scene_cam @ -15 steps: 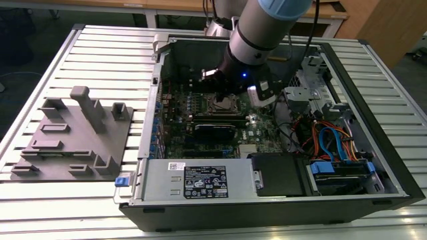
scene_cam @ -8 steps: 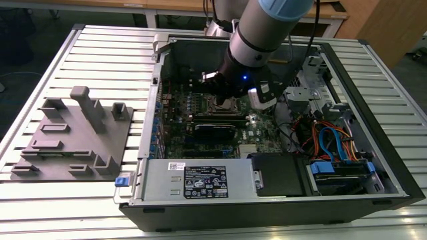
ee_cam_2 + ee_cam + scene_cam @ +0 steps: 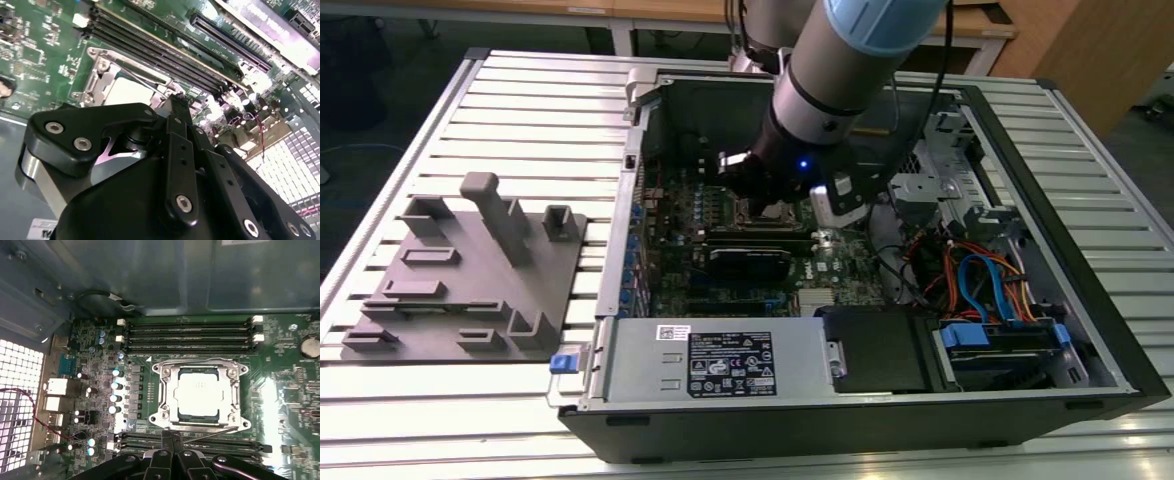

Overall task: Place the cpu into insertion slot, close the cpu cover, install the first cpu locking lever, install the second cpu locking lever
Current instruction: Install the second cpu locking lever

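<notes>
I'm seeing the cpu (image 3: 198, 393) sitting flat in its socket under the cpu cover (image 3: 170, 390) on the motherboard inside the open case (image 3: 1067, 330) on the desk (image 3: 480, 400), a thin locking lever (image 3: 210, 434) running along the edge nearest my claw (image 3: 172, 446), which is looking pinched nearly shut around that lever.

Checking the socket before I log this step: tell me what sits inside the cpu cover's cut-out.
In the first wrist view, the cpu fills the cpu cover's square opening, its silver top showing. The frame hides the chip's edges and the socket beneath.
</notes>
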You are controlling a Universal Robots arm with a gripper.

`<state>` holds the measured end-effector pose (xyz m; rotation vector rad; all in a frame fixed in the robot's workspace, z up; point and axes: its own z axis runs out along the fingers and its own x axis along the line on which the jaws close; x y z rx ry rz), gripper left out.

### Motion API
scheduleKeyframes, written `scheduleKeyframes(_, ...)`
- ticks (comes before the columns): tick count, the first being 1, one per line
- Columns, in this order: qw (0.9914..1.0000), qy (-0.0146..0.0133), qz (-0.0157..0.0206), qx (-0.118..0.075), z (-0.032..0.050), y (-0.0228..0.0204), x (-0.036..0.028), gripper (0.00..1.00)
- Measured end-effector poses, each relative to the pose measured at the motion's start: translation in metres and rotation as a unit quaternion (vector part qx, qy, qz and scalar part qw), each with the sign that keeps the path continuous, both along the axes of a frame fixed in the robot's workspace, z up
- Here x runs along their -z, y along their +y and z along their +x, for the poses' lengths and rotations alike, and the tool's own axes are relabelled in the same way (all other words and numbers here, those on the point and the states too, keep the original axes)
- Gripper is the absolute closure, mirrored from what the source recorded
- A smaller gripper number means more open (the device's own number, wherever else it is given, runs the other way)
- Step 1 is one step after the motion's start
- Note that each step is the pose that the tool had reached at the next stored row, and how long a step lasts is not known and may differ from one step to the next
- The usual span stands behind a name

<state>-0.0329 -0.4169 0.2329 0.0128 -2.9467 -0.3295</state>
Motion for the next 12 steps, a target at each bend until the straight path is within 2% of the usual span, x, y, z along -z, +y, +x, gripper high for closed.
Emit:
scheduleKeyframes(4, 1.0, 0.0001, -0.0001, 0.0, -0.006, -0.0007, 0.007, 0.89)
scheduleKeyframes(9, 1.0, -0.0003, 0.0001, 0.0, -0.0112, -0.0037, 0.0129, 0.89)
scheduleKeyframes(11, 1.0, -0.0024, 0.001, 0.0, -0.0114, -0.0045, 0.0148, 0.89)
scheduleKeyframes(12, 0.99999, -0.0044, 0.0012, 0.0, -0.0116, -0.0048, 0.0154, 0.89)
